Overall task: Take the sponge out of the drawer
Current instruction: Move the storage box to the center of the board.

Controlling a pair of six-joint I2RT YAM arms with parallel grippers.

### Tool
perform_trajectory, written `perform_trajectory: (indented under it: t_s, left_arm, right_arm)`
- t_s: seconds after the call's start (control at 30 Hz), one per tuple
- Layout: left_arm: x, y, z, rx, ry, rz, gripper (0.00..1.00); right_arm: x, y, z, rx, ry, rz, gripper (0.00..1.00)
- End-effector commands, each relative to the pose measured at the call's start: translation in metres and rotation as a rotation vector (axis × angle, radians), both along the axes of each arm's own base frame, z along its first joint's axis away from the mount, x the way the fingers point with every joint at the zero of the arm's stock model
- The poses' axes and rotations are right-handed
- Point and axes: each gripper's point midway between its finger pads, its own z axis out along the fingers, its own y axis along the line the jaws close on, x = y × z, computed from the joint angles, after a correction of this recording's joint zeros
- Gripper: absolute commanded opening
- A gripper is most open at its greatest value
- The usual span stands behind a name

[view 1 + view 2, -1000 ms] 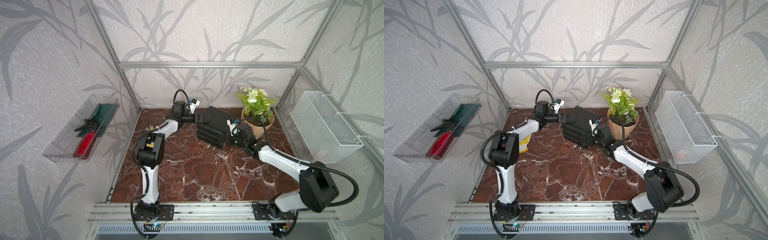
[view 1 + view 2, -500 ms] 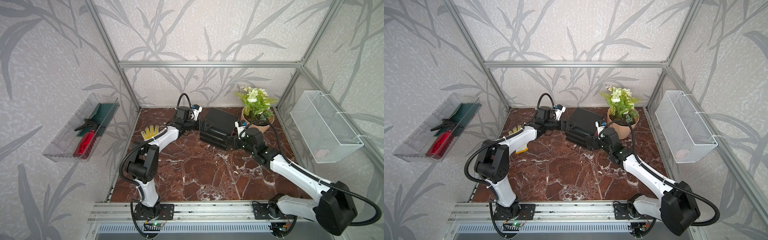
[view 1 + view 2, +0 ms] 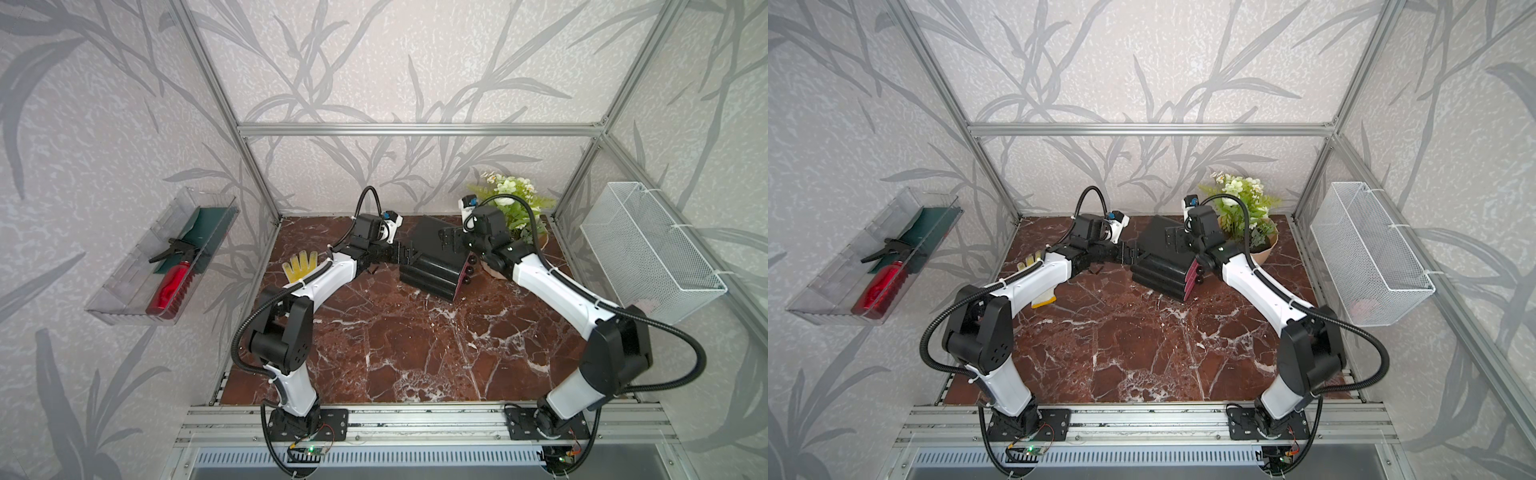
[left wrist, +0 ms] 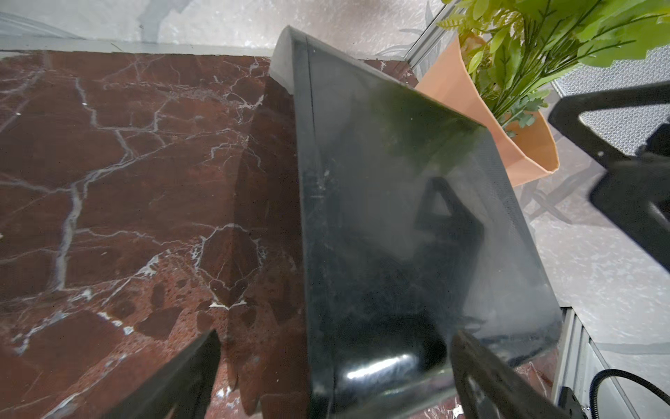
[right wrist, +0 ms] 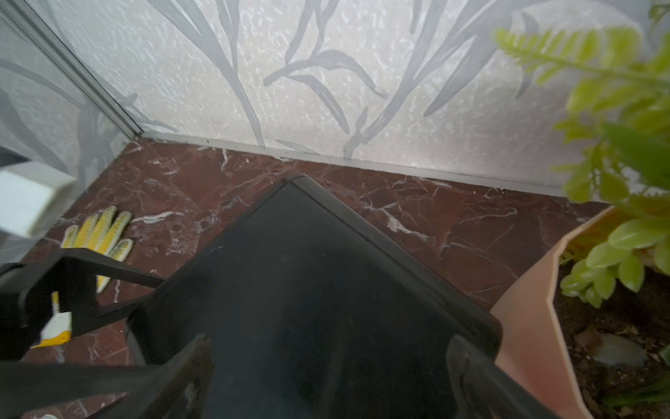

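My left fingers [image 4: 174,381] and right fingers [image 5: 478,381] both gaped wide at the drawer unit [image 3: 432,257]. Its knobbed fronts [image 3: 464,272] lay nearer the right ones, and the sponge was unseen.

A drawer unit [image 3: 432,266] is sitting turned at an angle near the back middle of the surface [image 3: 415,353]. A potted plant [image 3: 1264,251] is standing just to its right, in the back right corner. A glove [image 3: 300,266] is lying on the left, partly under the left arm. The left end effector [image 3: 405,257] is reaching the unit's left side, and the right end effector [image 3: 451,243] is hanging over its top. A tray [image 3: 124,291] on the left wall is holding a bottle [image 3: 170,282]. A basket [image 3: 648,249] is hanging on the right wall.
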Motion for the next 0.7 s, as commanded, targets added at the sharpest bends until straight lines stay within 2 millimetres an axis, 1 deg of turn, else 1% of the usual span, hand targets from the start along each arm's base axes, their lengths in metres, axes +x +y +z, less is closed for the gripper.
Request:
perform_trajectory:
  t_s: [0.0,0.1,0.27,0.33,0.4,0.47,0.53,0.6,0.67]
  left_arm:
    - [-0.012,0.011,-0.003,0.074,-0.012,0.003,0.98]
    - [-0.015,0.013,-0.006,0.076,-0.008,0.005,0.98]
    - [-0.023,0.016,-0.003,0.068,-0.015,0.007,0.99]
    - [-0.028,0.018,-0.003,0.060,-0.014,0.014,0.99]
    - [-0.035,0.022,-0.003,0.052,-0.015,0.025,0.99]
    - [-0.043,0.026,-0.002,0.054,-0.022,0.038,0.99]
    - [-0.049,0.030,-0.002,0.065,-0.024,0.040,0.99]
    - [-0.053,0.034,-0.001,0.079,-0.028,0.048,0.99]
    - [-0.055,0.037,0.002,0.082,-0.036,0.056,0.99]
  right_arm:
    - [0.004,-0.001,-0.019,-0.084,0.104,0.016,0.99]
    - [0.019,0.001,-0.024,-0.137,0.110,0.019,0.99]
    - [0.046,0.000,-0.035,-0.221,0.110,0.022,0.99]
    - [0.052,0.002,-0.037,-0.230,0.105,0.040,0.99]
    - [0.058,-0.003,-0.037,-0.245,0.107,0.029,0.99]
    - [0.064,-0.008,-0.042,-0.232,0.133,0.037,0.99]
    - [0.067,-0.011,-0.052,-0.199,0.172,0.061,0.99]
    - [0.067,-0.012,-0.061,-0.179,0.203,0.087,0.99]
    - [0.057,-0.001,-0.068,-0.158,0.222,0.174,0.99]
